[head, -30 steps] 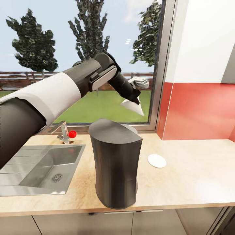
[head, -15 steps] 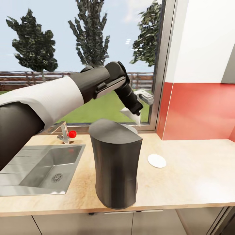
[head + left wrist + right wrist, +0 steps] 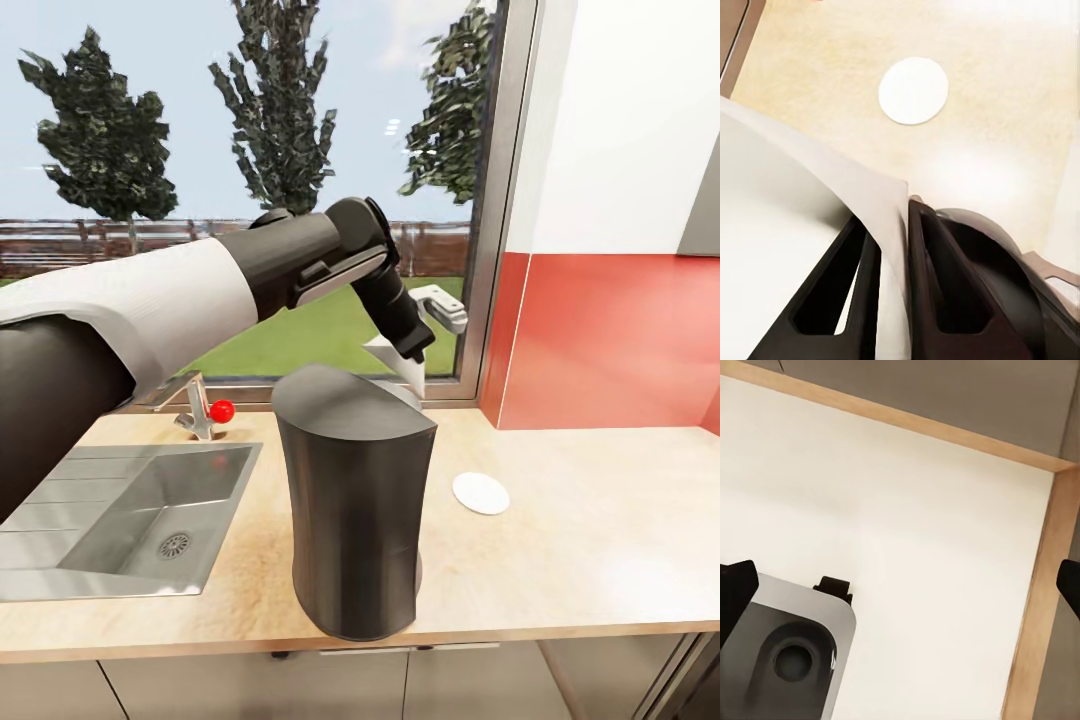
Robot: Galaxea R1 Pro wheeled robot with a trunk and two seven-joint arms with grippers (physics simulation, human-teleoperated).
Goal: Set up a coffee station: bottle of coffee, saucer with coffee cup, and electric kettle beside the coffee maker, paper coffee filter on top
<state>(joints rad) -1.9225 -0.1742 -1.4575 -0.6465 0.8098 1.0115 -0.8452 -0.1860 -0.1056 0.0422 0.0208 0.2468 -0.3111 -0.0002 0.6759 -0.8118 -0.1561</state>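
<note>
The charcoal-grey coffee maker (image 3: pixel 355 505) stands on the pale countertop (image 3: pixel 590 560), its curved back toward me. My left gripper (image 3: pixel 414 348) hangs just above the far side of its top, shut on the white paper coffee filter (image 3: pixel 398 366). The filter's lower edge dips behind the maker's top rim. In the left wrist view the filter (image 3: pixel 795 225) is pinched between the dark fingers (image 3: pixel 937 285). The white saucer (image 3: pixel 481 493) lies flat to the right of the maker, with nothing on it, and the left wrist view has the saucer (image 3: pixel 913 90) below. My right gripper (image 3: pixel 900 585) is open over a white, wood-edged surface.
A steel sink (image 3: pixel 120 515) and a faucet with a red knob (image 3: pixel 221 410) sit left of the maker. A window frame (image 3: pixel 495 200) and a red backsplash (image 3: pixel 610 340) rise behind the counter. A grey metal part (image 3: pixel 787 652) shows in the right wrist view.
My left gripper has come down and drawn in with the filter, from high near the window to just over the coffee maker's top. The saucer and maker have stayed put.
</note>
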